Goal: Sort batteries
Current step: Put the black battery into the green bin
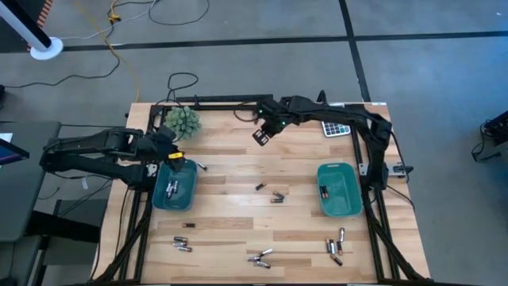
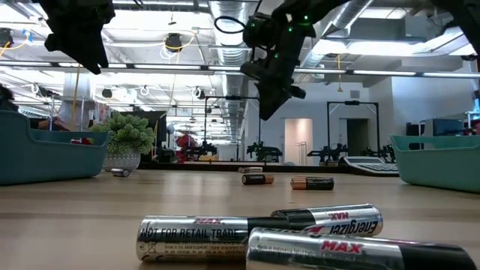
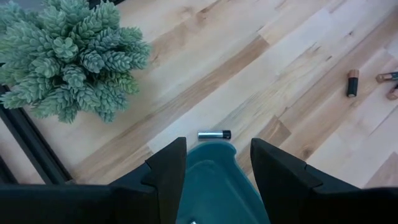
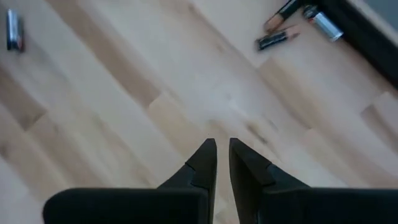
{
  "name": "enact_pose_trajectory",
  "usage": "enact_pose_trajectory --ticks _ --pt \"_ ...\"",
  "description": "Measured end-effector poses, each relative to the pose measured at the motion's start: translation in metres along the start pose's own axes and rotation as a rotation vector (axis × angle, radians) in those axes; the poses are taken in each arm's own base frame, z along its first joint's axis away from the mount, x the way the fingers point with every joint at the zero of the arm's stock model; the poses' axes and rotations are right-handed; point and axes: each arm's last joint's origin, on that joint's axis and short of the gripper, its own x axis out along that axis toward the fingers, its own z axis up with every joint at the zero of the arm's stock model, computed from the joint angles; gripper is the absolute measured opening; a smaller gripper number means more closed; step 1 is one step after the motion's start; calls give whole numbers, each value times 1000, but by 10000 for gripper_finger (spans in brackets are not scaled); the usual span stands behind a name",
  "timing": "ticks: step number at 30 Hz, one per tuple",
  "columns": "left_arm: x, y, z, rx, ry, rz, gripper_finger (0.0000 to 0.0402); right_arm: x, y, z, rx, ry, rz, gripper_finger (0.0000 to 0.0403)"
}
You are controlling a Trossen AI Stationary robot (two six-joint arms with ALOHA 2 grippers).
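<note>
Below right gripper (image 1: 260, 137), bare wood

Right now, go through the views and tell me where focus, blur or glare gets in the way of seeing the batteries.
Low view: the nearest batteries are sharp enough to read their labels, while ceiling lights glare behind the dark right gripper. Right wrist view: soft throughout, the batteries smeared. Left wrist view: crisp on the plant and a lone battery. High view: evenly lit, batteries tiny.
</note>
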Motion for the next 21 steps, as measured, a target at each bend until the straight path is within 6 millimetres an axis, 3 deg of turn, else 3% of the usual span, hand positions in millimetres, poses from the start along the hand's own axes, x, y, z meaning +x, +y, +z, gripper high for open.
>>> enact_pose_trajectory --ticks 9,17,21 --pt "0 0 0 27 -3 3 173 -1 -30 38 43 -270 39 62" --pt "0 0 0 26 -9 8 173 -3 -54 51 71 -344 22 64" --pt "0 0 1 26 -15 16 173 6 -63 55 94 -353 13 90"
